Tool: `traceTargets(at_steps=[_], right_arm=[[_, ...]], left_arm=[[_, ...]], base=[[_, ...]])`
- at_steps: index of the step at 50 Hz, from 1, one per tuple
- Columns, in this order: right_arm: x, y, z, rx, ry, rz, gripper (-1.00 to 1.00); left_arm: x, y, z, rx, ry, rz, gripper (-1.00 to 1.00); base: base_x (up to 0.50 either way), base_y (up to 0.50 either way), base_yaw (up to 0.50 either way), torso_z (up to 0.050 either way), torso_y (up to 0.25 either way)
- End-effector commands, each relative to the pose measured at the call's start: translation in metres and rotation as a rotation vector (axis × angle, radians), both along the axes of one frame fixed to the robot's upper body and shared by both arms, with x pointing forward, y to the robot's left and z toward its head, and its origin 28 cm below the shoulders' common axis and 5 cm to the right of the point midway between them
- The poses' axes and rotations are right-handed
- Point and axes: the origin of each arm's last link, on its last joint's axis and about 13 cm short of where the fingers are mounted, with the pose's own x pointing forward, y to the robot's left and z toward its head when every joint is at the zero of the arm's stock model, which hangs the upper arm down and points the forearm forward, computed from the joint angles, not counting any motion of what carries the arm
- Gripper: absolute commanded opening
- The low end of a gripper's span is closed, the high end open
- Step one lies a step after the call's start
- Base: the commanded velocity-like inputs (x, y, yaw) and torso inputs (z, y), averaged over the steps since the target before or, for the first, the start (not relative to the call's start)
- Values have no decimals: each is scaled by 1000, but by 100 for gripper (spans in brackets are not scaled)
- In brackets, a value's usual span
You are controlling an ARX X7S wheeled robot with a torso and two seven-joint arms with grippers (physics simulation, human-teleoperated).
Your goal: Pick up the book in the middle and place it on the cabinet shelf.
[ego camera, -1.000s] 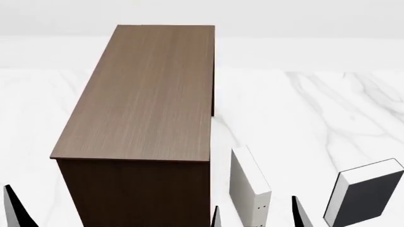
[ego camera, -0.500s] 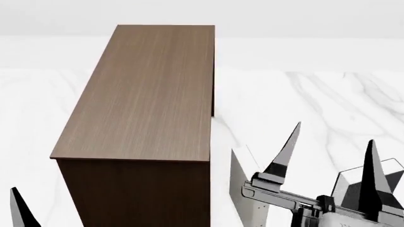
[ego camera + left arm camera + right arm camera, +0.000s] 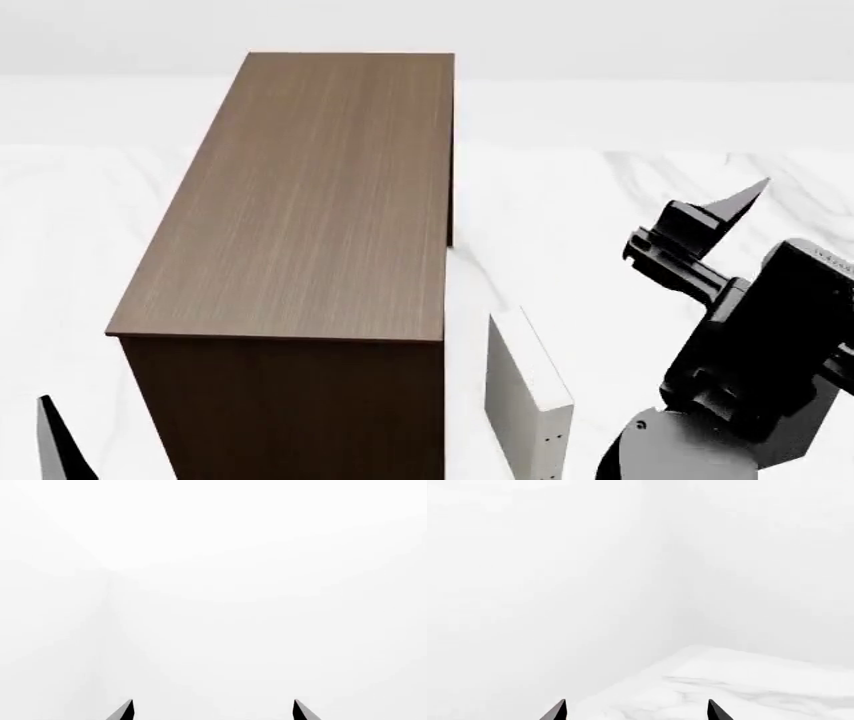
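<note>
Cabinet shelf (image 3: 300,200) of dark brown wood grain stands tall on the white marbled floor (image 3: 601,230), its flat lighter top bare; a pale off-white book (image 3: 527,400) with small dots on its edge stands upright just beside the cabinet's right front corner, apart from it; the right gripper (image 3: 635,711) is raised to the right of the cabinet, above that book, its arm (image 3: 761,350) filling the space beyond the book; its two dark fingertips (image 3: 557,711) stand spread with nothing between them; the left gripper (image 3: 212,711) sits low by the cabinet's left front, tips likewise parted and empty; the dark grey book can be seen only in part behind the right gripper's arm.
</note>
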Motion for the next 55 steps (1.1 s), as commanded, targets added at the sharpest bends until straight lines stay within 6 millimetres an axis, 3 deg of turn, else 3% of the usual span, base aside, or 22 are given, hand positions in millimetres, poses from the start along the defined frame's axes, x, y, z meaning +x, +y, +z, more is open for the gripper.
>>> traceTargets(at_steps=[1,19,30,55], right_arm=[[21,-3,31,151,152,-106,100],[35,9,61,349,195,-124,100],[37,12,61,426,246,-157,100],[20,18,48,549,253,-224,100]], left_arm=[[2,1,0,4,13,-1,100],[2,0,-2,6,31,-13,100],[2,0,-2,10,36,-16,100],[2,-1,-4,24,69,-10,100]], base=[[0,0,0,0,0],[0,0,0,0,0],[0,0,0,0,0],[0,0,0,0,0]])
